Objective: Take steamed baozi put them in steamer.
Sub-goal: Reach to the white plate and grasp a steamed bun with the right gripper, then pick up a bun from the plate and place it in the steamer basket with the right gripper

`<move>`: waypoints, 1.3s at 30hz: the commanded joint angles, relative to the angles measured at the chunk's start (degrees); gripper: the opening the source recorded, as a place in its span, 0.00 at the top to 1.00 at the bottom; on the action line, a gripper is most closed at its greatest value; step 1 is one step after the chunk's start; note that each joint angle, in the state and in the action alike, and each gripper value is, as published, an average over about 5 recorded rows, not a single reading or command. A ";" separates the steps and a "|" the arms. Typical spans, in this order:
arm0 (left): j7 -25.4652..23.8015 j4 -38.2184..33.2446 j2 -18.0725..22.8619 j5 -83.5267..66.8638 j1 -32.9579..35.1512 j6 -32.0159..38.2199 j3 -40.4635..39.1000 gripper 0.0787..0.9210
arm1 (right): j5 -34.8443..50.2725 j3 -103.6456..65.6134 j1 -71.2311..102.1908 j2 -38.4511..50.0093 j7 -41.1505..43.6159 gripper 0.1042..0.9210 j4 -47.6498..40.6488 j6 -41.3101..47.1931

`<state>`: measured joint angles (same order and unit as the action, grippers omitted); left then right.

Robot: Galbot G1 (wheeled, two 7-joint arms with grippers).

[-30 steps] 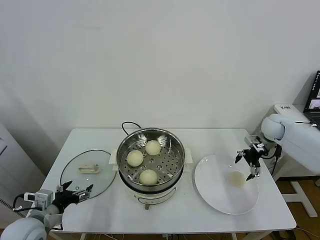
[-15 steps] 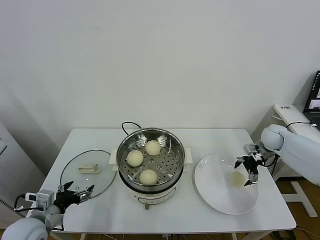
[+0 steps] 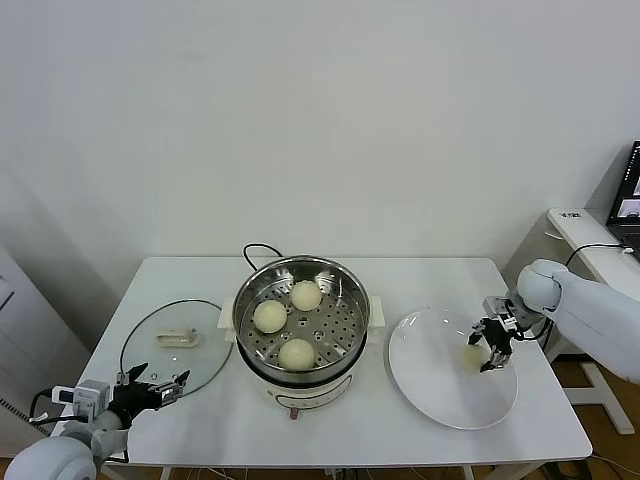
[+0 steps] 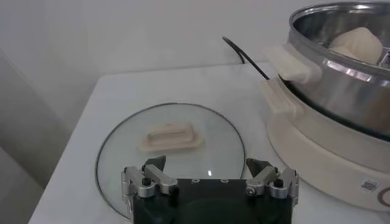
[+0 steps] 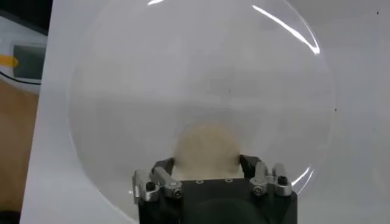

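right gripper [image 3: 488,346]: sitting low over the white plate [image 3: 430,385] at right of the head frame, fingers spread wide and straddling the last bun [image 3: 472,354]; in the right wrist view the bun [image 5: 206,150] is lying between the two fingers [image 5: 166,180], contact not discernible.
left gripper [image 3: 152,386]: waiting at lower left near the table [image 3: 330,435] front edge, jaws standing wide, gripping nothing.
steamer [image 3: 301,322]: sitting centre frame on its white base; three buns [image 3: 270,316] resting on the perforated tray.
glass lid [image 3: 172,346]: lying flat left of the steamer, just beyond the left gripper.
cord [image 3: 258,250]: trailing behind the pot.
obstructions: nothing standing between plate and steamer.
hidden: gripper body is covering the bun's near side in the right wrist view; the left wrist view is cutting off the steamer [image 4: 341,91], showing one bun.
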<state>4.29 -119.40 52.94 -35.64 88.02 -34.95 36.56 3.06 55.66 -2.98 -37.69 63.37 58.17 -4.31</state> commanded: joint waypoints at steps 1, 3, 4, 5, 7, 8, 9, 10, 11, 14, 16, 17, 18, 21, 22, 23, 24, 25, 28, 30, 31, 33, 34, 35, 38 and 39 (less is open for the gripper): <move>0.03 -0.11 0.00 0.04 0.01 -0.08 0.02 0.12 | -0.09 -1.41 1.63 0.15 -0.59 0.50 0.19 0.23; 0.05 -0.12 0.02 0.05 -0.01 -0.08 0.04 0.12 | 0.47 -1.32 1.57 0.32 -0.46 0.53 0.57 0.40; 0.08 -0.13 0.05 0.05 -0.04 -0.11 0.05 0.12 | 0.71 -1.26 1.50 0.40 -0.37 0.54 0.76 0.48; 0.12 -0.16 0.09 0.05 -0.08 -0.18 0.04 0.12 | 0.96 -1.03 1.26 0.52 -0.25 0.56 0.97 0.57; 0.22 -0.26 0.18 0.10 -0.13 -0.34 -0.04 0.12 | 1.72 -0.03 0.17 0.89 0.11 0.57 1.53 0.80; 0.27 -0.33 0.22 0.17 -0.16 -0.43 -0.09 0.12 | 2.48 1.00 -0.85 1.26 0.33 0.58 2.06 1.08; 0.33 -0.39 0.24 0.25 -0.17 -0.51 -0.14 0.12 | 3.43 2.31 -1.95 1.70 0.56 0.58 2.72 1.44; 0.37 -0.43 0.26 0.34 -0.20 -0.57 -0.18 0.12 | 4.75 4.03 -3.56 2.26 0.85 0.58 3.63 1.98; 0.42 -0.46 0.28 0.42 -0.24 -0.63 -0.20 0.12 | 6.32 6.17 -5.58 2.90 1.20 0.59 4.70 2.65; 0.58 -0.39 0.31 0.59 -0.41 -0.81 -0.25 0.12 | 11.30 13.69 -13.86 4.53 2.24 0.59 8.03 4.72; 0.67 -0.34 0.32 0.66 -0.51 -0.88 -0.29 0.12 | 14.32 18.76 -19.92 5.16 2.76 0.59 9.96 5.98; 0.72 -0.34 0.32 0.68 -0.53 -0.91 -0.30 0.12 | 15.94 21.44 -23.30 5.37 2.93 0.59 11.06 6.79; 0.74 -0.35 0.30 0.69 -0.53 -0.93 -0.29 0.12 | 17.36 23.47 -25.82 5.42 3.03 0.59 11.99 7.45; 0.83 -0.26 0.22 0.78 -0.57 -0.98 -0.25 0.12 | 22.13 29.72 -33.84 4.71 2.92 0.59 15.03 9.74; 0.85 -0.17 0.18 0.81 -0.62 -0.99 -0.26 0.12 | 23.66 31.61 -36.11 4.17 2.71 0.59 15.99 10.51; 0.86 -0.08 0.14 0.85 -0.66 -0.99 -0.27 0.12 | 25.20 33.42 -38.53 3.44 2.45 0.59 17.03 11.36; 0.87 -0.01 0.11 0.86 -0.70 -0.98 -0.29 0.12 | 26.64 34.94 -40.54 2.57 2.15 0.59 18.00 12.24; 0.87 0.04 0.07 0.87 -0.73 -0.98 -0.32 0.12 | 28.15 36.41 -42.35 1.58 1.72 0.59 18.90 13.13; 0.86 0.00 0.01 0.87 -0.75 -0.96 -0.41 0.12 | 32.67 39.61 -46.71 -2.04 0.15 0.59 20.99 15.75; 0.85 -0.05 0.02 0.87 -0.75 -0.94 -0.45 0.12 | 36.03 41.10 -48.95 -4.75 -1.10 0.58 22.04 17.75; 0.85 -0.06 0.02 0.87 -0.74 -0.92 -0.46 0.12 | 37.50 41.72 -49.87 -6.14 -1.68 0.58 22.45 18.75; 0.85 -0.05 0.01 0.87 -0.72 -0.89 -0.52 0.12 | 40.04 42.72 -51.35 -8.68 -2.75 0.58 22.94 20.61; 0.85 -0.04 0.00 0.87 -0.72 -0.87 -0.56 0.12 | 41.21 43.09 -51.91 -9.84 -3.24 0.59 23.06 21.32; 0.84 -0.04 -0.01 0.87 -0.72 -0.84 -0.59 0.12 | 42.64 43.32 -52.35 -11.01 -3.83 0.59 23.13 21.99; 0.79 -0.02 -0.06 0.81 -0.75 -0.74 -0.65 0.12 | 46.76 43.23 -53.06 -14.02 -5.72 0.59 23.15 23.91; 0.78 -0.01 -0.06 0.77 -0.77 -0.70 -0.64 0.12 | 47.76 43.14 -53.24 -14.99 -6.26 0.58 23.08 24.43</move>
<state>5.12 -119.49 52.93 -34.81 87.31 -35.77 35.93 36.90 91.44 -46.00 -43.52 61.20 77.65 12.99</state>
